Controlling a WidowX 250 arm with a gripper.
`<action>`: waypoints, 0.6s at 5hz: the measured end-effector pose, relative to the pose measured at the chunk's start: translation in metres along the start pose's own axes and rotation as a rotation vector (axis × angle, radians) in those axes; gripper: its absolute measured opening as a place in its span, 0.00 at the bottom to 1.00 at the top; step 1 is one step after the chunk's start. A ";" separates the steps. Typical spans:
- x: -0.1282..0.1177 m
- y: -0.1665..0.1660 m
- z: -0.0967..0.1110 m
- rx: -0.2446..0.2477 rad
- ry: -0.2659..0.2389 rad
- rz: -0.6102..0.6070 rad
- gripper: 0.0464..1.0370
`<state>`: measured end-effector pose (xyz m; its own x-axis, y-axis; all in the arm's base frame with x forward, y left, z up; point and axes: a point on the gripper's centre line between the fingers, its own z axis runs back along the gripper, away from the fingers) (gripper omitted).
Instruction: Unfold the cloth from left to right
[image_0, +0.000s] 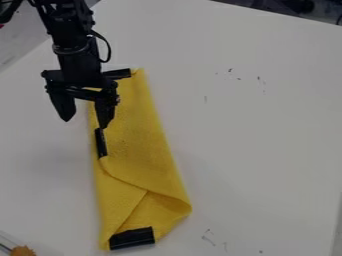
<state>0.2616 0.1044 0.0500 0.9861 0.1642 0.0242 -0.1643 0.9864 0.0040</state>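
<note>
Cloth (143, 150) lies folded on the table (267, 120), long and narrow, its long axis running down the view past my gripper (85, 124) with a slight lean to the right. Furthest left, one finger of mine hangs out beyond the cloth's left edge. My two fingers are spread wide with nothing between them. The right one points down at the mid strip (101, 143), just below my gripper on that left edge; whether they touch I cannot tell. To the right of my gripper spreads most of the cloth; well below it is the low strip (132, 238). So I judge the edge to take is right by me, and once I pinch it, my pull should go rightward, across the long axis.
</note>
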 end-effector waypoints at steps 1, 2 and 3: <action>-0.004 -0.001 -0.008 -0.007 0.028 0.003 0.96; -0.006 -0.010 -0.015 -0.015 0.019 0.009 0.96; -0.007 -0.015 -0.021 -0.013 0.021 0.018 0.96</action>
<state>0.2576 0.0884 0.0291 0.9833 0.1819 0.0030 -0.1819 0.9833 -0.0089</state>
